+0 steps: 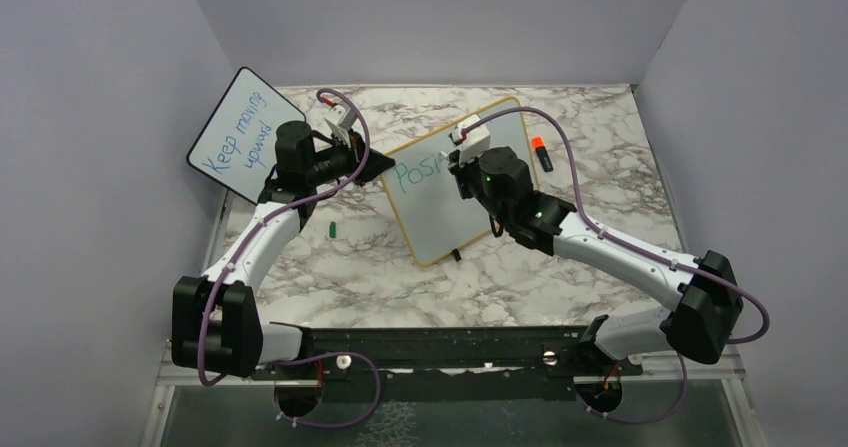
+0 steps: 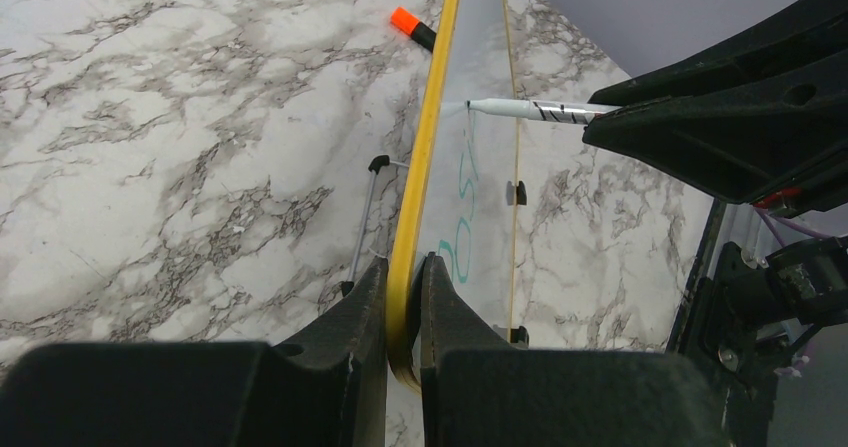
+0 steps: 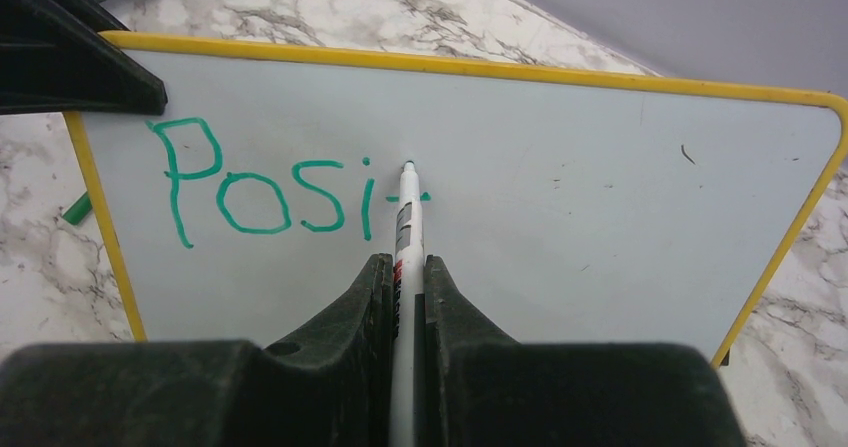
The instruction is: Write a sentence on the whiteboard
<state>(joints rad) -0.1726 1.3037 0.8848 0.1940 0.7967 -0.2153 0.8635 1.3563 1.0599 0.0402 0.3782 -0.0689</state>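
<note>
The whiteboard stands on the tabletop, light, stiff, probably tippy; left pincer clamps its yellow edge, right pincer grips the marker, tip on the board

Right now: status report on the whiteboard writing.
Left jaws clamped on whiteboard frame. Right jaws shut on marker, tip on board. Sentence at "Posi", t started. Board ahead bare.

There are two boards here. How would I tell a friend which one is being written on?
Look at the marble table. The whiteboard stands near its middle. Its yellow frame and green letters "Posi" set it apart from the black-framed board at the left, written in blue.
</note>
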